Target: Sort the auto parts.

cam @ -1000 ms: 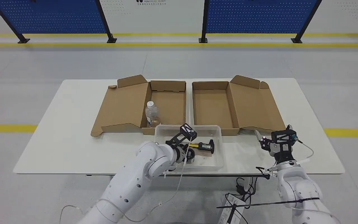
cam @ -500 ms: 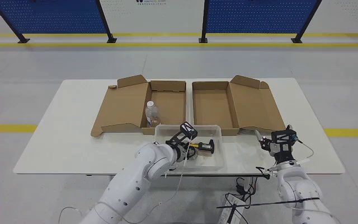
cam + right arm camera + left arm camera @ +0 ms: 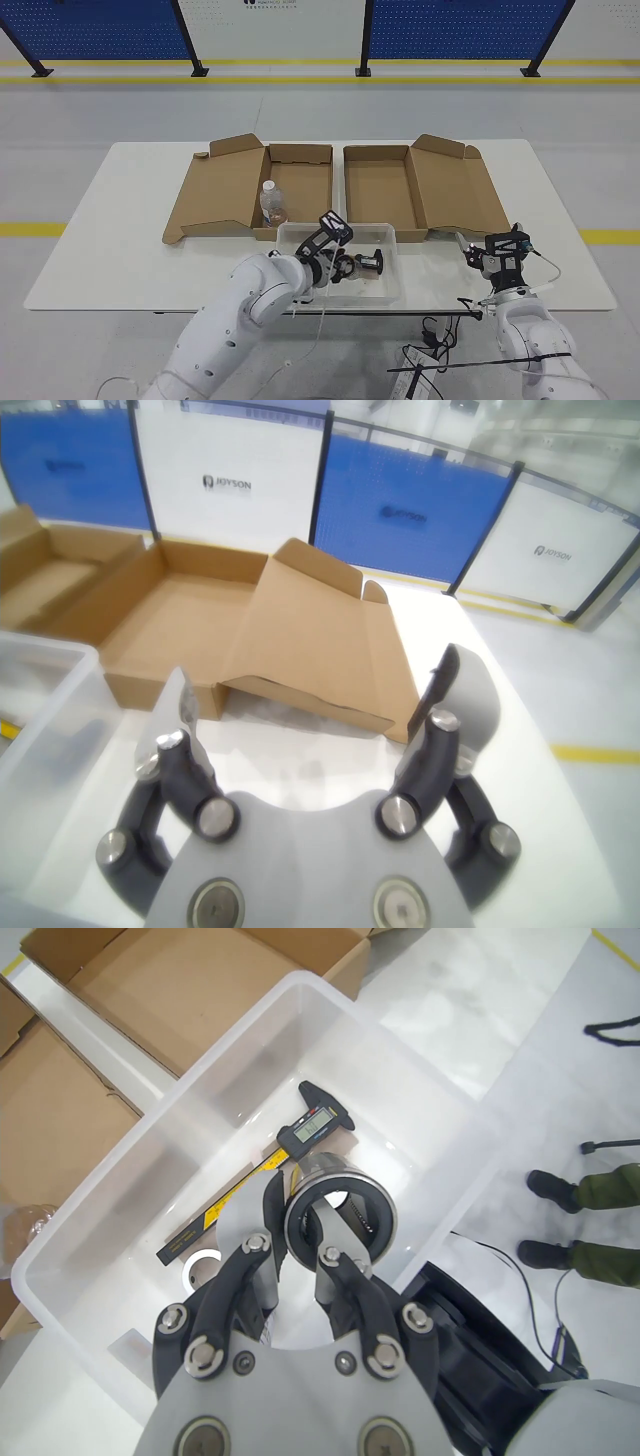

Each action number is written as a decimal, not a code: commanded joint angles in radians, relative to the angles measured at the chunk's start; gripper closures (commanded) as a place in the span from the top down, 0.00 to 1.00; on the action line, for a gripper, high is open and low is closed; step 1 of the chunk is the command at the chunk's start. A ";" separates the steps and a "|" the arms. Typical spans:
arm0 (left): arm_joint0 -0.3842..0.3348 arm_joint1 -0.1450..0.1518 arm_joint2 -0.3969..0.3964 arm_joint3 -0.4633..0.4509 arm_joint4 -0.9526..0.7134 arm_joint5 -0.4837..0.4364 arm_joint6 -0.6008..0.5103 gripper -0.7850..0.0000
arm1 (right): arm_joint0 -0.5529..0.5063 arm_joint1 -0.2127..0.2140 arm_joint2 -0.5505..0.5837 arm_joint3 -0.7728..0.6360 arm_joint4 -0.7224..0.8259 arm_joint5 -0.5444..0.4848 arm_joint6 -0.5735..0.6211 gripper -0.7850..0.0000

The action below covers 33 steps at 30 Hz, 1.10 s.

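A cylindrical metal bearing [image 3: 382, 1200] with a black end face is held by the left gripper [image 3: 287, 1213] inside the clear plastic bin [image 3: 320, 983]. The jaws are clamped on the bearing's wall, one finger passed into the bore and the other pressed against the outside. In the top view the bearing [image 3: 371, 263] is seen in the right half of the bin [image 3: 300, 232], with the left gripper [image 3: 345, 266] just beside it. Whether the bearing is touching the bin floor cannot be told.

A digital caliper [image 3: 310, 1125] with a yellow-and-black beam is laid on the bin floor just behind the bearing, and a small silver ring [image 3: 197, 1270] is found near the end of the beam.

The bin is placed at the near edge of the white table [image 3: 120, 240]. Two open cardboard boxes are set side by side just beyond it: the left box [image 3: 300, 185], in which a clear plastic bottle [image 3: 272, 203] is stood, and the right box [image 3: 380, 190].

The right gripper [image 3: 315, 695] is held over the table near its right edge, well apart from the bin; its jaws are spread apart and nothing is gripped.
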 commanded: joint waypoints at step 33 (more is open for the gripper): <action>-0.006 0.069 -0.141 -0.137 -0.476 -0.227 -0.299 0.00 | 0.000 0.000 0.000 0.000 0.000 0.000 0.000 1.00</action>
